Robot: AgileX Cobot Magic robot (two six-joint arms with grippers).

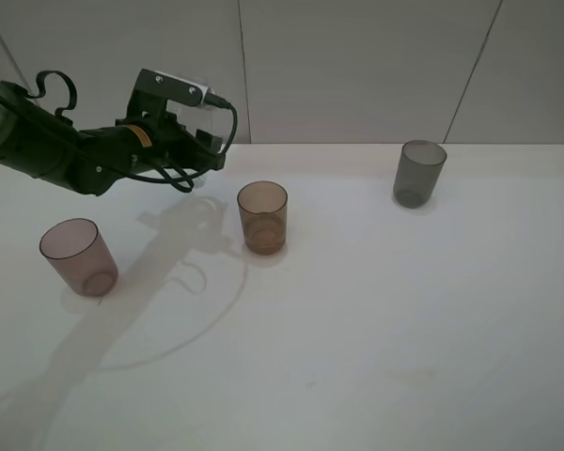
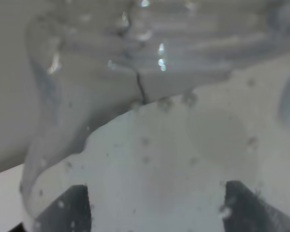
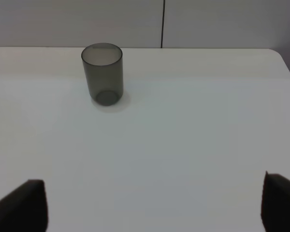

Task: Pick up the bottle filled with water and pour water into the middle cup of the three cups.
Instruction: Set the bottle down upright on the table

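The left pincer (image 1: 199,132) is clenching the small clear plastic bottle (image 2: 150,121) up off the white tabletop (image 1: 376,319), behind the amber-brown tumbler (image 1: 263,217), probably setting it back down. Right pincer (image 3: 154,203) is idling, spread wide.

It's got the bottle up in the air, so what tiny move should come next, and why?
Probably lower the bottle to the table and let go of it. The left gripper holds it above the table, left of and behind the amber middle cup, so it should come down before the gripper opens.
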